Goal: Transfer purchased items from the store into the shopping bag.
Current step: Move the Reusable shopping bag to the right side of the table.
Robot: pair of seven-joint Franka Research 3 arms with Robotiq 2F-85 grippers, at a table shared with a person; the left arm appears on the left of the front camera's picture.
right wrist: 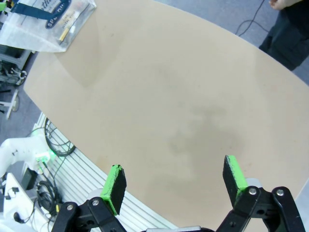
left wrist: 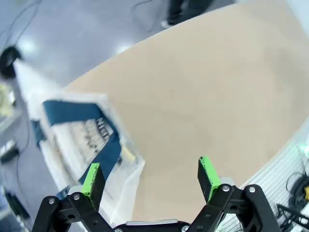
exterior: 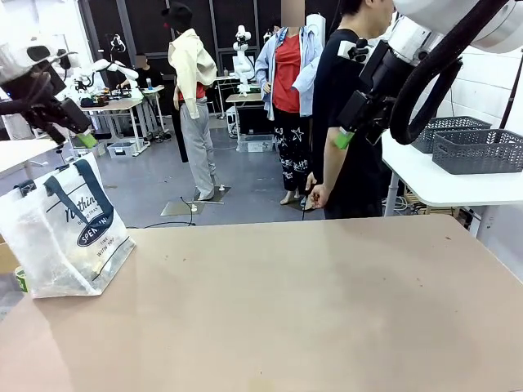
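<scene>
The shopping bag, translucent white with navy straps and a dark blue oval logo, stands at the table's left edge. It also lies below my left gripper as the bag, and far off as the bag. Through its plastic a yellowish packet of the purchased items shows. My left gripper hangs open high above the bag, holding nothing. My right gripper is raised at the upper right, and in its own view the right gripper stands open over bare tabletop.
Two dark grey lattice baskets sit on a white side table at the far right; I cannot tell whether either is the store. A person in black stands at the far edge, one hand hanging down. The tan table spreads wide.
</scene>
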